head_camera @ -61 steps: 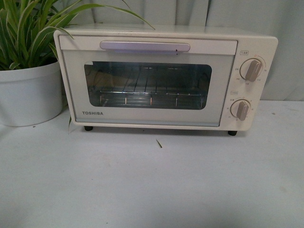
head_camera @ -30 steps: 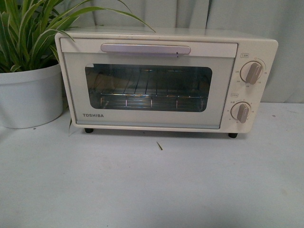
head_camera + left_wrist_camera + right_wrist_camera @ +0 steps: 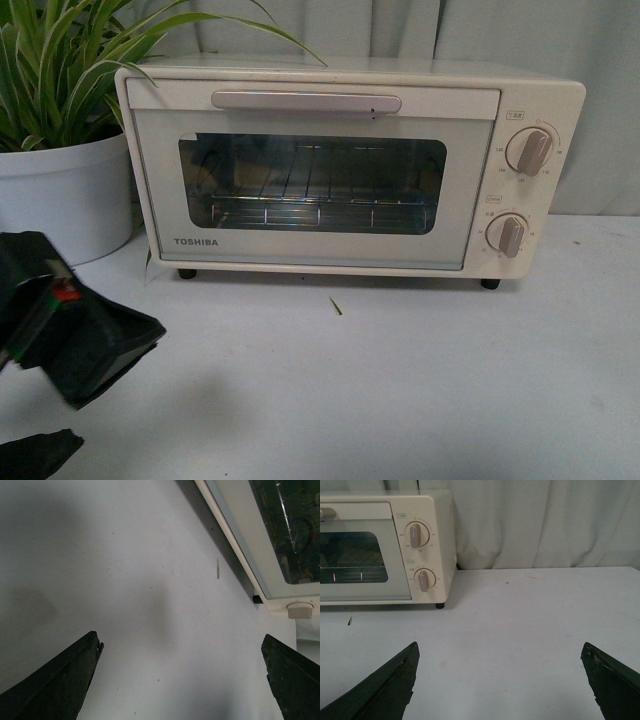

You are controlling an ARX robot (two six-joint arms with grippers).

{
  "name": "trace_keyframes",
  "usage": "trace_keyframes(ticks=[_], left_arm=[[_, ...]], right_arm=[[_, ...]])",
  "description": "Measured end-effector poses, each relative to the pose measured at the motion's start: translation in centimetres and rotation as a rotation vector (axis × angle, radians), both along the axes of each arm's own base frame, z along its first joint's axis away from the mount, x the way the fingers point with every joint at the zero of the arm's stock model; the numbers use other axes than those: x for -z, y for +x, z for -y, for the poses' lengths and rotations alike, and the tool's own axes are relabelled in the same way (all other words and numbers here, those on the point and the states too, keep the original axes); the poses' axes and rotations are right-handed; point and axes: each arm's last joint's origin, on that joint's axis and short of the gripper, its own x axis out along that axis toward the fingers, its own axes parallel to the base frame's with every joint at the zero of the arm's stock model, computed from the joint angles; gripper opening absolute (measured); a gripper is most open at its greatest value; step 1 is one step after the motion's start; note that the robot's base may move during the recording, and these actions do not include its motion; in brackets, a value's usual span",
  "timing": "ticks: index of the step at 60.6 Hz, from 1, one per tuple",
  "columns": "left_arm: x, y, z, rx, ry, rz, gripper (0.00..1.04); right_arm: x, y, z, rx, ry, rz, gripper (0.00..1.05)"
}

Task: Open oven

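Soft, even, bluish light. The oven (image 3: 350, 165) drops a thin shadow on the table (image 3: 400, 380). Its glass shines a little. The left end effector (image 3: 122, 385) looks blurry.

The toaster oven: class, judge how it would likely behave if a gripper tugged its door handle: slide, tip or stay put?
Probably no tipping: the oven is wide and low on small black feet. It may creep forward across the smooth table, since nothing braces it. The glass window looks fragile; pull by the handle.
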Motion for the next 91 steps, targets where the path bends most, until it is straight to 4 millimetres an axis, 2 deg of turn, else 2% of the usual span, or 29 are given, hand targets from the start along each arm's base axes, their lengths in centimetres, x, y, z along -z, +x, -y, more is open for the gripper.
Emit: trace_keyframes(ticks=[12, 29, 53, 61, 68, 79, 85, 91], left_arm=[[0.1, 2.3, 1.8, -0.008, -0.040, -0.035, 0.98], [0.7, 4.4, 2.5, -0.062, -0.081, -0.067, 0.98], [1.2, 5.0, 2.6, -0.099, -0.091, -0.078, 0.98], [1.2, 5.0, 2.6, -0.104, -0.089, -0.077, 0.98], [1.1, 5.0, 2.6, -0.106, -0.087, -0.075, 0.98], [1.1, 5.0, 2.6, -0.107, -0.087, -0.075, 0.98], [1.1, 5.0, 2.6, -0.111, -0.082, -0.074, 0.98], [1.1, 5.0, 2.6, -0.109, -0.083, -0.075, 0.98]], right_arm=[[0.0, 0.0, 0.0, 0.000, 0.000, 0.000, 0.95], [0.0, 0.0, 0.0, 0.000, 0.000, 0.000, 0.95], [0.0, 0.0, 0.0, -0.001, 0.002, -0.002, 0.95], [-0.2, 0.4, -0.1, -0.038, 0.082, -0.137, 0.95], [-2.0, 1.4, -0.4, -0.054, 0.090, -0.116, 0.95], [-6.7, 3.6, -2.0, -0.131, 0.051, -0.032, 0.95], [-9.4, 6.5, -4.5, -0.219, -0.009, -0.053, 0.95], [-10.5, 9.8, -7.5, -0.280, -0.065, -0.111, 0.95]])
